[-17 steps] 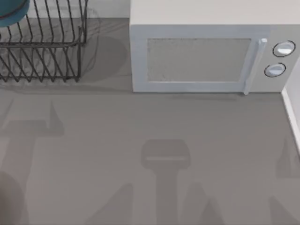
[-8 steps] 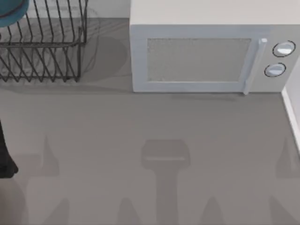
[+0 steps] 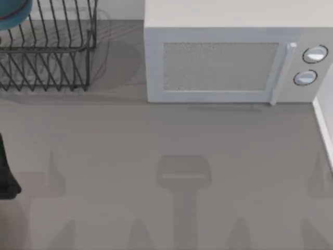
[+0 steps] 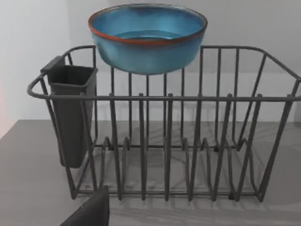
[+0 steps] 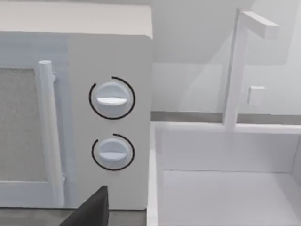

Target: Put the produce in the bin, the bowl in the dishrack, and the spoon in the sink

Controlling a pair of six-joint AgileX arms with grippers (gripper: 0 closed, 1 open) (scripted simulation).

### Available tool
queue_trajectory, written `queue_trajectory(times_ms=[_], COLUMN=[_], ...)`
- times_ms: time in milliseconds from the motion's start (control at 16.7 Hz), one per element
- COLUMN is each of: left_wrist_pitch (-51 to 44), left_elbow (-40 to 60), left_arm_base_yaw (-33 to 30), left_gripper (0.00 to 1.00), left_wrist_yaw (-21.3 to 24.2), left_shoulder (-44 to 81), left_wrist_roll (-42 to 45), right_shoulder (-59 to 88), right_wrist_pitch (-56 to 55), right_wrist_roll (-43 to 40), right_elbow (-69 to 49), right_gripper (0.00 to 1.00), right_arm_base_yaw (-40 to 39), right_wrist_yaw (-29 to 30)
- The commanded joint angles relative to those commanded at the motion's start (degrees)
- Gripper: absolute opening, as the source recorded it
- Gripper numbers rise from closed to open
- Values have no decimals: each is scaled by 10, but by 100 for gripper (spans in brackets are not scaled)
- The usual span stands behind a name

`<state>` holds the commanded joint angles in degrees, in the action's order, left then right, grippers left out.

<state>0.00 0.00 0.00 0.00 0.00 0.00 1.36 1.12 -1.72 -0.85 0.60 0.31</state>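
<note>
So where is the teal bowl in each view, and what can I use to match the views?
Top view: the bowl is at the far left corner, cut by the picture's edge, at the dishrack.
Left wrist view: the bowl is perched across the dishrack's back rim.
Right wrist view: not in it.
Shared landmark: the dishrack; the microwave links top and right wrist.

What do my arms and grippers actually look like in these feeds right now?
Little of them shows. The left arm at the top view's left edge is a plain matt black shape, with no visible cables or markings. Each wrist view catches one dark charcoal, flat-faced wedge of its own gripper: left gripper, right gripper. Both are unmarked.
</note>
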Motion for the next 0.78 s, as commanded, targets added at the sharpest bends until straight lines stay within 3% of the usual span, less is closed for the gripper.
queue_trajectory(times_ms=[180, 360, 780], left_wrist_pitch=[0, 0, 0], left_elbow=[0, 0, 0], left_arm_base_yaw=[0, 0, 0], left_gripper=[100, 100, 100], left_wrist_yaw=[0, 0, 0], left_shoulder=[0, 0, 0], left_wrist_roll=[0, 0, 0], right_shoulder=[55, 140, 400], right_wrist_pitch=[45, 116, 332], right_wrist_roll=[-71, -198, -660], right_elbow=[-33, -82, -225], right_gripper=[100, 100, 100], right_arm_base_yaw=[19, 43, 93], right_wrist_yaw=[8, 14, 10])
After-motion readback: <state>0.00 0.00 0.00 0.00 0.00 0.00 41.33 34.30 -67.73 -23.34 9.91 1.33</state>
